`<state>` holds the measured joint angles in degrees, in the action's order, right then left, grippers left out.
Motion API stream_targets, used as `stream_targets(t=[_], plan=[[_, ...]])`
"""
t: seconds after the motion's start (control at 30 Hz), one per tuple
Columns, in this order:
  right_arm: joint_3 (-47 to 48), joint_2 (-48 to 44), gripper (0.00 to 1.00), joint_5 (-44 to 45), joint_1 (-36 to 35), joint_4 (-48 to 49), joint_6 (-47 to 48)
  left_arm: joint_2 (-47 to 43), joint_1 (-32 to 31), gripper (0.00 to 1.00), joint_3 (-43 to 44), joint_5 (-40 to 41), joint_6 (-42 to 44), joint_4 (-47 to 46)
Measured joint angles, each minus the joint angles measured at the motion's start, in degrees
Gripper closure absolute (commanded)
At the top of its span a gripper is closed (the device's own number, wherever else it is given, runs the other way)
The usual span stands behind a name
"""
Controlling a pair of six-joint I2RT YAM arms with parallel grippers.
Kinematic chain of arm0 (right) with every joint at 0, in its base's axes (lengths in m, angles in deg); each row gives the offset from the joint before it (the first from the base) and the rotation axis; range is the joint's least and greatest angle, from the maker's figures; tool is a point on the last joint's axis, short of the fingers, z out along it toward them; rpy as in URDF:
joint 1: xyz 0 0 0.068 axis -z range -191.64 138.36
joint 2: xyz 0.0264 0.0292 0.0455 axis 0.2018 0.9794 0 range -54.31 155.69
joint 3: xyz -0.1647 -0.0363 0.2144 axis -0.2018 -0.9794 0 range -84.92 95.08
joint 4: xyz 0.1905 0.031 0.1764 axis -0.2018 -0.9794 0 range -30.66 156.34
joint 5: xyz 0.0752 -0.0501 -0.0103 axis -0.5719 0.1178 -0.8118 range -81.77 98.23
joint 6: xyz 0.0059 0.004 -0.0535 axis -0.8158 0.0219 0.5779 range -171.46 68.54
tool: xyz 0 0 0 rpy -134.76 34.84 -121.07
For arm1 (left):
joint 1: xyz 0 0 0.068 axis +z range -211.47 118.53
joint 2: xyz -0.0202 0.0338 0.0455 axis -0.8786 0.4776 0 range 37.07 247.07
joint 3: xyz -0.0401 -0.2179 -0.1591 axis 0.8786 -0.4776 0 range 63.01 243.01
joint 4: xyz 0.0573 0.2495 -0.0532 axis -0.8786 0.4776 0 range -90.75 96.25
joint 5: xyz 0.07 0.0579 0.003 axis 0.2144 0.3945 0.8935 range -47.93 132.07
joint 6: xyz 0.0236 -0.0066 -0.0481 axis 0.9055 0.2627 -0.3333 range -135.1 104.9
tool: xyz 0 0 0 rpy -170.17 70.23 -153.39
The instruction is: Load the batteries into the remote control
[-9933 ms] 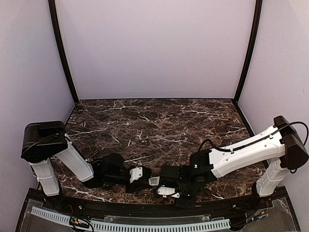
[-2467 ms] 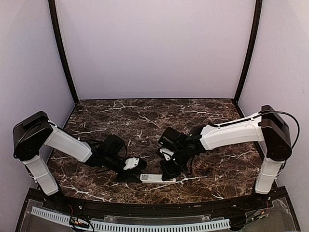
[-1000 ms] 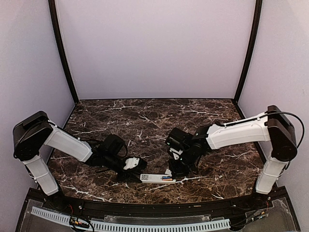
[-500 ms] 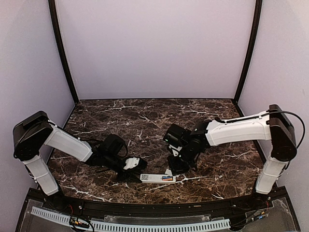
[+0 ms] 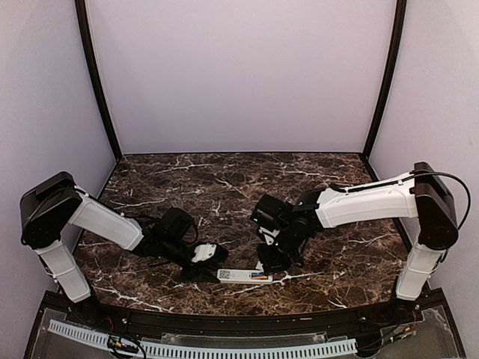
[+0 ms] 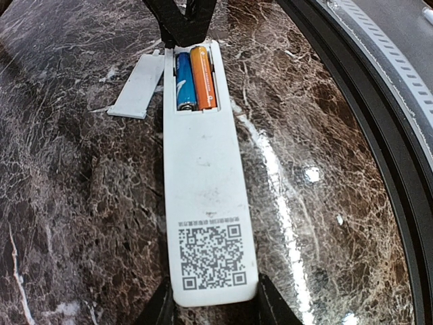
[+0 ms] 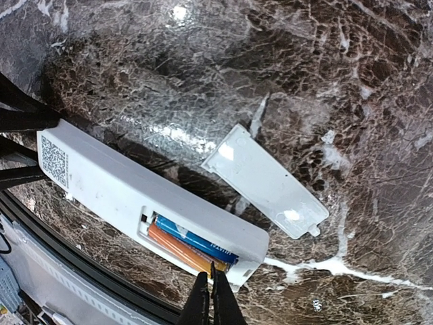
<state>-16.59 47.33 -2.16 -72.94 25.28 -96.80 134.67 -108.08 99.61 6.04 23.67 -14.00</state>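
The remote control [image 6: 203, 203] lies back up on the marble near the table's front edge, showing a QR sticker. Both batteries sit side by side in its open recess, the blue one [image 6: 185, 81] beside the orange one [image 6: 202, 78]. My left gripper [image 6: 215, 303] is shut on the remote's sticker end, one finger on each long side. In the right wrist view my right gripper [image 7: 212, 272] is shut, its tips at the end of the orange battery [image 7: 183, 252], beside the blue battery [image 7: 196, 242]. From above, the remote control [image 5: 243, 275] spans between the left gripper [image 5: 212, 268] and right gripper [image 5: 268, 262].
The loose white battery cover [image 7: 265, 179] lies flat on the marble just beyond the remote's recess end, also seen as a cover [image 6: 139, 84] in the left wrist view. The black raised table rim [image 6: 379, 101] runs close along the remote's near side.
The right wrist has moved toward the back of the table, above the remote's recess end. The left arm and the remote have not moved.
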Motion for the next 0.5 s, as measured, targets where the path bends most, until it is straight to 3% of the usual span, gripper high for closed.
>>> stream_targets(t=[0.5], plan=[[-1.09,1.33,1.00,-0.44,-0.26,1.27,-0.70,0.00,0.00,1.00,0.02,-0.20,0.04,-0.07]])
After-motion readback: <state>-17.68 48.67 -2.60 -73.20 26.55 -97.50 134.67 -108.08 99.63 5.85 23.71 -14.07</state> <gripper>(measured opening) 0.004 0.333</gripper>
